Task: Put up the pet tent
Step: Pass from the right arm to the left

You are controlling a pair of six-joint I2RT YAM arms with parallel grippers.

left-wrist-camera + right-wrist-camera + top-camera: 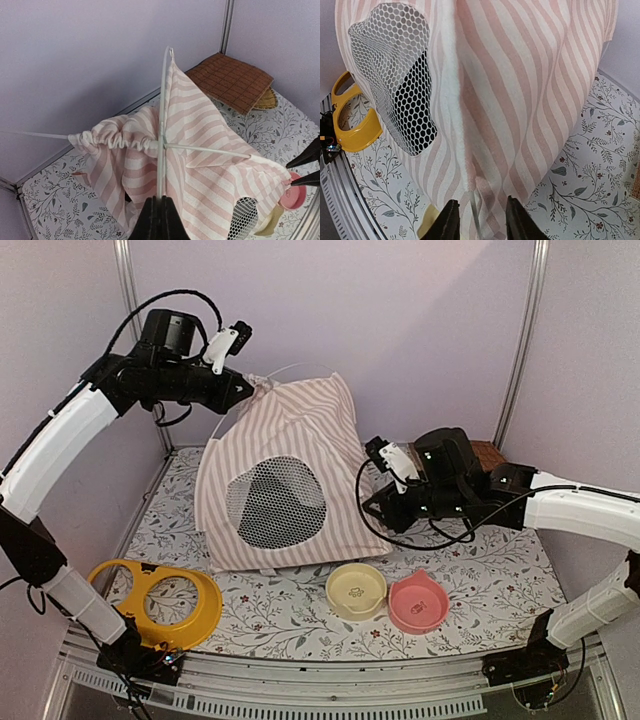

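The pet tent (280, 470) is a pink-and-white striped fabric shape with a white mesh panel (275, 502), standing at the back middle of the table. My left gripper (250, 390) is at its top, shut on a thin clear pole (162, 125) where it crosses a second pole; the fabric is bunched along that one. In the left wrist view the gripper (160, 201) holds the pole upright. My right gripper (372, 502) is open at the tent's lower right corner. In the right wrist view (481, 210) a pole end (474, 207) and the fabric corner lie between its fingers.
A yellow two-hole bowl holder (160, 600) lies front left. A cream bowl (356, 590) and a pink bowl (418, 602) sit in front of the tent. A brown quilted mat (230, 80) lies at the back right corner. Purple walls enclose the table.
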